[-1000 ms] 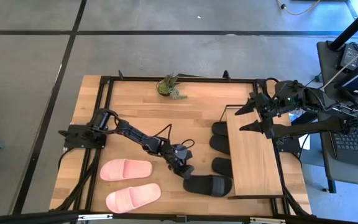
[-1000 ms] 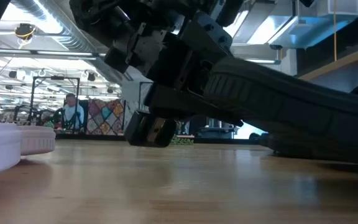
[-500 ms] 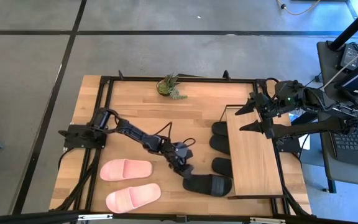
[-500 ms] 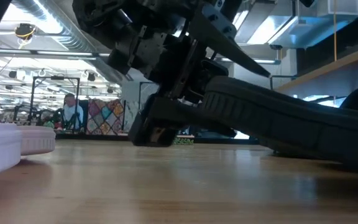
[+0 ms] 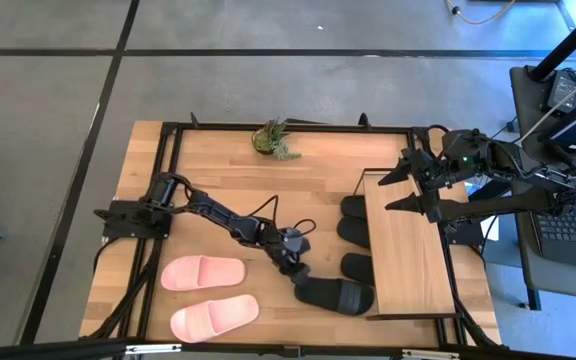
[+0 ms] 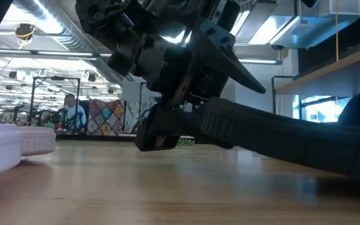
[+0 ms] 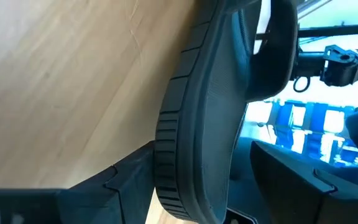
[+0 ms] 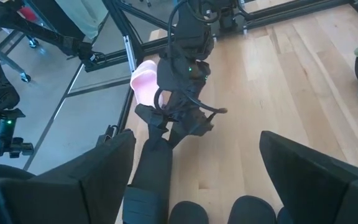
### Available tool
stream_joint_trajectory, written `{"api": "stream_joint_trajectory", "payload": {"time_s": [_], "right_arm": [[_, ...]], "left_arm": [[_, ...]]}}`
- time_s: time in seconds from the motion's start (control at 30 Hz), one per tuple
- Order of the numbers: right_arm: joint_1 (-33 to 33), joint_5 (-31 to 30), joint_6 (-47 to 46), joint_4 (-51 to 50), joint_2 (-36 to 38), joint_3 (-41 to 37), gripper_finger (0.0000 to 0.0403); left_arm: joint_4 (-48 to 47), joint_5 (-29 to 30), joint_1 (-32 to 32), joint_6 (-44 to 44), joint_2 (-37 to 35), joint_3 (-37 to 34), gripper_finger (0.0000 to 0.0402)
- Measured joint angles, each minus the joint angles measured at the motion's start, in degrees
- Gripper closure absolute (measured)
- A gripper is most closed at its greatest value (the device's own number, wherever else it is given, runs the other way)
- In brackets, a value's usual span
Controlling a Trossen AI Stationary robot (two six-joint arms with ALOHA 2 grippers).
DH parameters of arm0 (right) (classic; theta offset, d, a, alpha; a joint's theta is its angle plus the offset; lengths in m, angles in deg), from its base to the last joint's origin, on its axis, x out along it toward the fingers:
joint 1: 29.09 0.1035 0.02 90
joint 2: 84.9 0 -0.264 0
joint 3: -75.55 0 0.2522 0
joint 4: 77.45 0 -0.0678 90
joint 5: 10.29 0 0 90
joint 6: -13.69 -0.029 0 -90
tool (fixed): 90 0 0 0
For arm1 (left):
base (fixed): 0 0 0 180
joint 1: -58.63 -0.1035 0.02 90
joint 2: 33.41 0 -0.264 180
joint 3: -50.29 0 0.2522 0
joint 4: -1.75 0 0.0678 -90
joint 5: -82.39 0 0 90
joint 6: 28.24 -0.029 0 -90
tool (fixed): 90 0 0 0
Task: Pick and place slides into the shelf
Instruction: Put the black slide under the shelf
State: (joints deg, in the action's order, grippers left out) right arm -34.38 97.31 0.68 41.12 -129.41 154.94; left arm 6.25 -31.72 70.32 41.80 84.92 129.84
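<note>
A black slide (image 5: 336,296) lies at the table's near side, its toe end by the shelf (image 5: 408,250). My left gripper (image 5: 296,270) is open at the slide's heel end, one finger above the footbed and one below the sole. Three more black slides (image 5: 352,232) stick out from under the shelf's left edge. Two pink slides (image 5: 203,272) (image 5: 215,317) lie flat at the near left. My right gripper (image 5: 400,192) hangs open over the shelf's far end, holding nothing. My left gripper comes slanting down from the table's left, its fingers along the slide. The lower finger (image 6: 161,134) is under the heel end of the sole (image 7: 166,180), which seems to rest on it. The upper finger (image 6: 239,72) stands clear above the footbed. The slide slopes down toward the shelf.
A small potted plant (image 5: 273,138) stands at the far edge. A dark frame (image 5: 168,180) borders the wooden tabletop. Bare wood lies between the plant and the slides. In the low view a person (image 6: 74,115) sits far back in the room.
My left gripper has opened and let go its pinch on the black slide's heel, rolling slightly. The slide, held tilted up before, has sunk: its toe part has come down toward the table by the shelf, while the heel stays between the fingers.
</note>
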Motion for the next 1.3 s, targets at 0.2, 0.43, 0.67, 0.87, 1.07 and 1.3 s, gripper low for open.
{"api": "stream_joint_trajectory", "payload": {"time_s": [0.2, 0.43, 0.67, 0.87, 1.07, 1.3], "right_arm": [[0.0, 0.0, -0.1, 0.0, 0.0, 0.0, 0.006], [0.0, 0.0, -0.2, 0.1, 0.0, 0.0, 0.006], [0.0, 0.0, -0.2, 0.1, 0.0, 0.0, 0.006], [0.0, 0.0, -0.3, 0.2, 0.0, -0.1, 0.006], [0.0, 0.0, -1.4, -0.2, -0.3, -0.3, 0.006], [0.0, 0.0, -1.3, -0.1, -1.0, -0.3, 0.006]], "left_arm": [[-3.6, 3.9, 0.5, -3.0, -0.8, -0.1, 0.0158], [-6.9, 6.6, 1.3, -5.4, -1.0, 0.0, 0.0158], [-9.3, 10.1, 2.0, -7.5, -1.1, 0.0, 0.0159], [-10.7, 11.7, 2.0, -10.6, -1.5, 0.1, 0.0159], [-21.5, 18.4, 2.0, -16.9, -5.6, 0.0, 0.0159], [-29.3, 24.2, 3.1, -30.2, -13.2, 0.0, 0.0159]]}}
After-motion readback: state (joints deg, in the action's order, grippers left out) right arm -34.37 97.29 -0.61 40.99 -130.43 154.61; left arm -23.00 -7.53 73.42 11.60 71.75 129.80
